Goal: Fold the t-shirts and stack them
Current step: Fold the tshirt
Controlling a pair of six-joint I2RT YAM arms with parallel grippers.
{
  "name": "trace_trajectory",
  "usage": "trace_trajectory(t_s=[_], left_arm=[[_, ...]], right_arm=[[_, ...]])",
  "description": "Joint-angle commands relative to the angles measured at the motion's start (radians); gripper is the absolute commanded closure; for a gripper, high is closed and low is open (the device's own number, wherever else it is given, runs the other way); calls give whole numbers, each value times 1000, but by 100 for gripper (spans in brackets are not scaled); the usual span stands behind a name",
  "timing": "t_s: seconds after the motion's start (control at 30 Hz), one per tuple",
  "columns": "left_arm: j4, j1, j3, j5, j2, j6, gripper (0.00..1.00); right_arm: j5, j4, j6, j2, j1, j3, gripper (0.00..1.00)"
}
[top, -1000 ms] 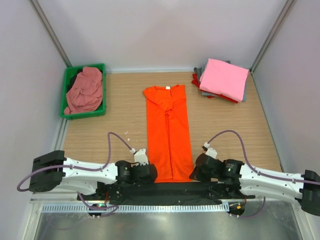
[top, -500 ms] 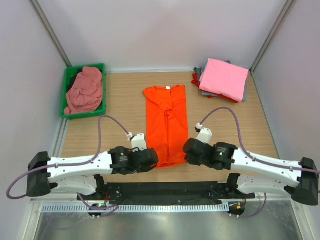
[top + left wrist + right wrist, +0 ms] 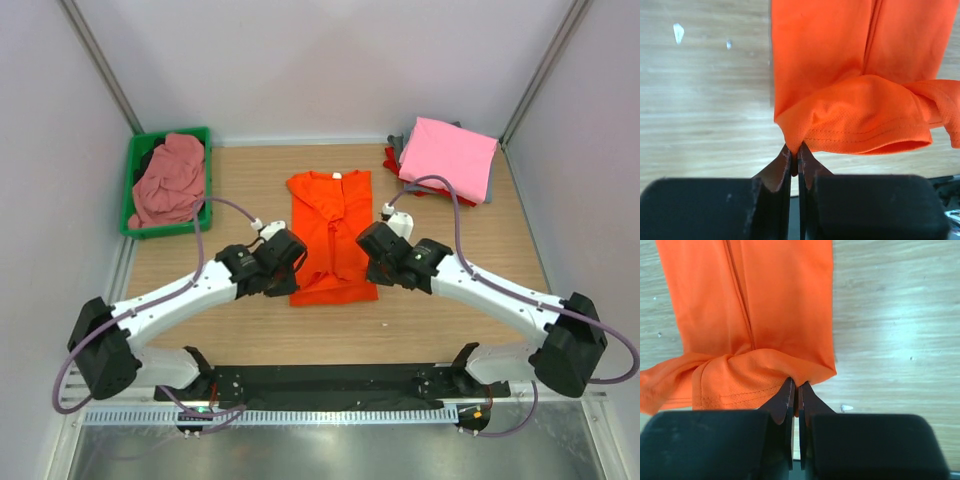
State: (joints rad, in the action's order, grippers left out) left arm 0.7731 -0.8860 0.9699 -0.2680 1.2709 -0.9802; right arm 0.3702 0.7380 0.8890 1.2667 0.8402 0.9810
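Right tool [image 3: 796, 388]: jaws pinched together on hem corner of orange t-shirt [image 3: 780, 305]; hem doubled back over shirt; wooden table [image 3: 890, 315] beneath.

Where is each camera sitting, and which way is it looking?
Top camera: high above and behind the arms, looking down at the table, orange t-shirt, green bin and folded stack; both arms show.
Left wrist camera: on the left arm, looking along the left gripper, shut on the shirt's hem.
Right wrist camera: on the right arm, looking along the right gripper, shut on the hem's other corner.
Shared: all three see the orange shirt on the wooden table.
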Motion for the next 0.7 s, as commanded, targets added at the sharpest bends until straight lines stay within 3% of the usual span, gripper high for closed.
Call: trace_trajectory(t_s=[0.0,0.37,0.67], left_arm=[[-23,83,76,81,95,147,95],[28,223,335,138,366,353,98],[57,278,458,161,488,405,98]], right_arm=[[9,-17,-96,52,-39,73,99],[-56,-60,-223,189,-182,151,99],[-102,-91,-298,313,-243,225,99]])
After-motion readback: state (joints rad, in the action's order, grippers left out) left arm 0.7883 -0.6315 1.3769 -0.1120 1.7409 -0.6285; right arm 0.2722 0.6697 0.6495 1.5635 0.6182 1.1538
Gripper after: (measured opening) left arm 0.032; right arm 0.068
